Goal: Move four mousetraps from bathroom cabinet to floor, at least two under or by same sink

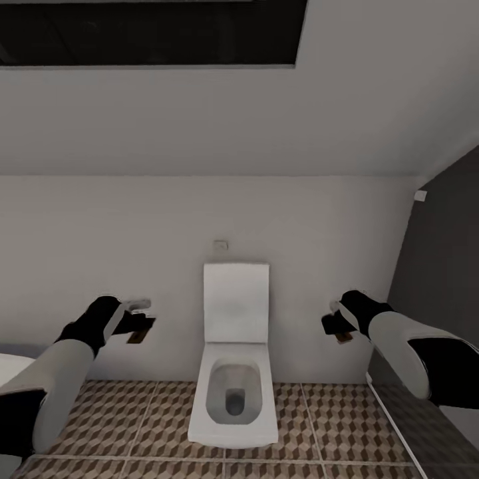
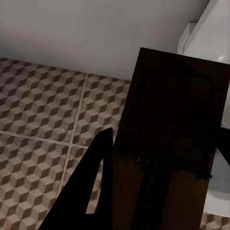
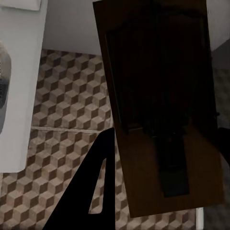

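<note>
Two traps: one mousetrap [image 1: 140, 331] pinched in left gripper [image 1: 142, 326], mid-left; another mousetrap [image 1: 342, 334] in right gripper [image 1: 338, 324], mid-right.
Advice: turn from toilet [image 1: 234, 372]; lower flat onto bathroom floor [image 1: 133, 419] beside sink.

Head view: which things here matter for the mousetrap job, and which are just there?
Job:
- mousetrap in the left gripper
- second mousetrap in the right gripper
- patterned floor tiles, where they go

Just there:
- toilet, lid up
- white wall
- wall button above the toilet
</note>
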### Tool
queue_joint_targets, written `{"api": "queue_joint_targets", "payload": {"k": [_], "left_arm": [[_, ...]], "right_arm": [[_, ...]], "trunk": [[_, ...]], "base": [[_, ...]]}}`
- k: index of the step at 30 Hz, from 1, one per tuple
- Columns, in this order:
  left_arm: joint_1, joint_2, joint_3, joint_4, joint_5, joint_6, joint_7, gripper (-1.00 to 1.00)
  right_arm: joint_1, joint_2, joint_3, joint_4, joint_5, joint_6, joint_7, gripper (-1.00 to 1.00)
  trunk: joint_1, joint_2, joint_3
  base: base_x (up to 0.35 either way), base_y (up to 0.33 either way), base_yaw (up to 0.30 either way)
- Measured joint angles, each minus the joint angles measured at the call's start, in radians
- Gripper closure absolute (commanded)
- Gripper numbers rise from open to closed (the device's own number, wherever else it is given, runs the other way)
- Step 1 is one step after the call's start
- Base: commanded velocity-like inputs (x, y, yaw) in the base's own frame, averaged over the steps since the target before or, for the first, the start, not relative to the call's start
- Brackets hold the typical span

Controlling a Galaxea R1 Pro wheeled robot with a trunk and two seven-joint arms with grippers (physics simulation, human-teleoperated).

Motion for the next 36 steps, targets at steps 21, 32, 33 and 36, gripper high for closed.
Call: {"api": "queue_joint_targets", "payload": {"k": [21,32,33,36], "left_arm": [[0.0,0.005,-0.007,0.429,0.004,-0.442,0.0,1.0],[0.043,0.004,-0.006,0.466,0.01,-0.522,0.001,1.0],[0.044,0.003,-0.006,0.466,0.011,-0.522,0.001,1.0],[0.045,0.003,-0.006,0.467,0.012,-0.523,0.001,1.0]], "right_arm": [[0.252,0.004,-0.001,0.001,-0.075,-0.236,-0.002,1.0],[0.361,0.004,-0.001,0.003,-0.08,-0.31,0.001,1.0],[0.362,0.004,-0.001,0.004,-0.081,-0.311,0.001,1.0],[0.364,0.005,-0.001,0.004,-0.092,-0.312,0.001,1.0]], "trunk": [[0.0,0.0,0.0],[0.0,0.0,0.0],[0.0,0.0,0.0],[0.0,0.0,0.0]], "base": [[0.0,0.0,0.0],[0.0,0.0,0.0],[0.0,0.0,0.0],[0.0,0.0,0.0]]}}
